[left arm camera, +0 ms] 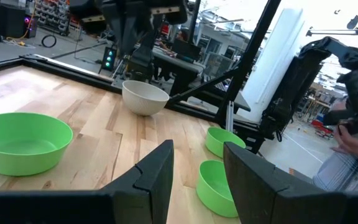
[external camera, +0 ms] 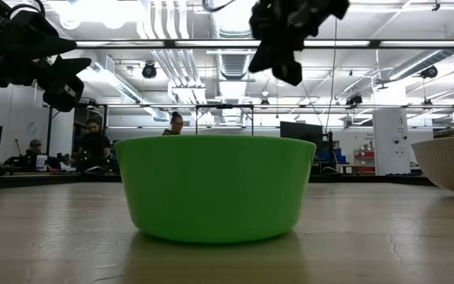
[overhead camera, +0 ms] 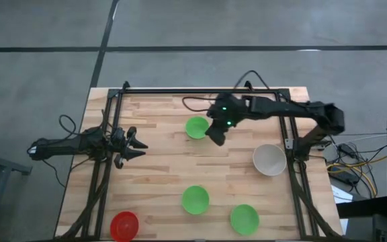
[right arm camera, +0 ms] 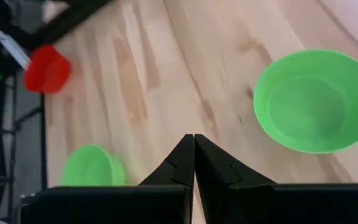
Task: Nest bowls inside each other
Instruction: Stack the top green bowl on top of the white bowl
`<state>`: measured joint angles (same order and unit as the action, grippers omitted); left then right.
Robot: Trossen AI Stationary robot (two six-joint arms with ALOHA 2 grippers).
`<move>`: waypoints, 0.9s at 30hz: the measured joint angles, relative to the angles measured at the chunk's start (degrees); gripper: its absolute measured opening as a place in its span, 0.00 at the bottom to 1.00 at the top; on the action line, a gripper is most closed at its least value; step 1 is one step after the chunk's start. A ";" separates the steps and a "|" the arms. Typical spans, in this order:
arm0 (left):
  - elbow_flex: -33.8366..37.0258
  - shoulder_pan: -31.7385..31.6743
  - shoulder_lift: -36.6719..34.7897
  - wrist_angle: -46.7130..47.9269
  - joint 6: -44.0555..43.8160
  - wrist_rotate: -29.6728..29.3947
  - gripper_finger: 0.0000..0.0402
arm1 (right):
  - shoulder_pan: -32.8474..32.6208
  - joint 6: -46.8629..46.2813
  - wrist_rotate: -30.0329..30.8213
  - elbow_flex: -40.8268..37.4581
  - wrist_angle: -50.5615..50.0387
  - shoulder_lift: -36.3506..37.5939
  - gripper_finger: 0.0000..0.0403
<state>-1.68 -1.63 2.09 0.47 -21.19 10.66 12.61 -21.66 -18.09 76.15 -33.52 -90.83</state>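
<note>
1. You have five round bowls, the green and red ones smooth, matte plastic with straight sloping walls. Three are bright green, one is red [overhead camera: 124, 226], and the white-grey bowl [overhead camera: 269, 159] looks slightly larger, with faintly ribbed sides in the left wrist view.
2. Take the white-grey bowl as your landmark. The far green bowl [overhead camera: 196, 127] sits well to its left and a little toward the back edge. The middle green bowl [overhead camera: 195, 199] lies to its front-left, and the third green bowl [overhead camera: 244, 218] is nearer, just in front of it and slightly left. The red bowl is farthest away, at the front-left corner of the worktop. No bowl touches another; none is nested.
3. Your right gripper [overhead camera: 216, 138] hangs above the worktop between the far green bowl and the white-grey bowl, just beside the green one's rim. Its fingers [right arm camera: 219, 168] are pressed together tip to tip, holding nothing.
4. Your left gripper [overhead camera: 138, 146] waits at the left side of the worktop, far from the white-grey bowl. Its fingers [left arm camera: 157, 174] stand apart with a clear gap, and nothing lies between them.
5. The worktop [overhead camera: 160, 175] is pale butcher-block wood in jointed strips, framed by black metal rails. Around it is grey floor; beyond it is a bright workshop with ceiling ducts, strip lights, desks and seated people.
</note>
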 joint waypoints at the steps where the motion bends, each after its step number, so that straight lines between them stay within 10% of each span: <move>1: 0.00 0.00 -0.02 0.00 -0.02 0.00 0.36 | 0.16 0.40 0.00 1.41 -1.18 -1.40 0.02; 27: -0.02 0.02 -0.02 0.00 0.00 0.00 0.36 | 7.49 4.90 -7.30 6.69 -3.34 -12.26 0.27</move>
<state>-1.69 -1.61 2.07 0.47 -21.19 10.66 20.10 -16.76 -25.39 82.84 -36.86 -103.09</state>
